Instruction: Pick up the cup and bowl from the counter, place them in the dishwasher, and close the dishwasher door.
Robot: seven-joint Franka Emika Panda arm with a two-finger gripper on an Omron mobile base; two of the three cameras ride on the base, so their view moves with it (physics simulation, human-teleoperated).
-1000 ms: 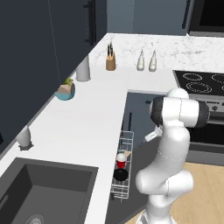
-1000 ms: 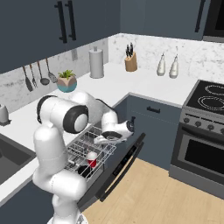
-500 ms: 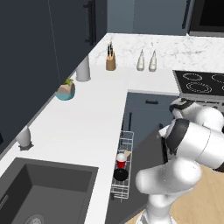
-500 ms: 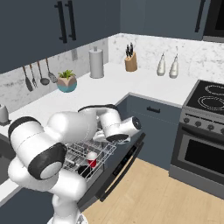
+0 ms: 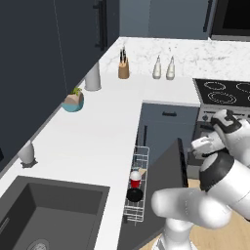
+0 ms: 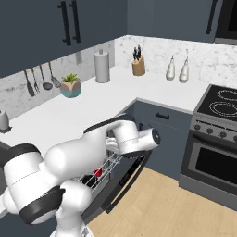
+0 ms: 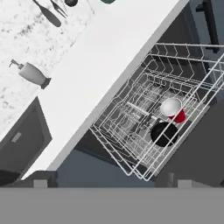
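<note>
The cup (image 7: 173, 109) and bowl (image 7: 164, 134) are sitting in the rack (image 7: 148, 127) — the dishwasher door (image 5: 163, 183) is hanging open below the gripper, whose jaws are gaping wide, holding nothing.

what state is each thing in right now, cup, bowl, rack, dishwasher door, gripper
cup: in the rack, mouth toward the hand camera
bowl: in the rack, beside the cup
rack: pulled out
dishwasher door: open, partway up
gripper: open, empty
</note>
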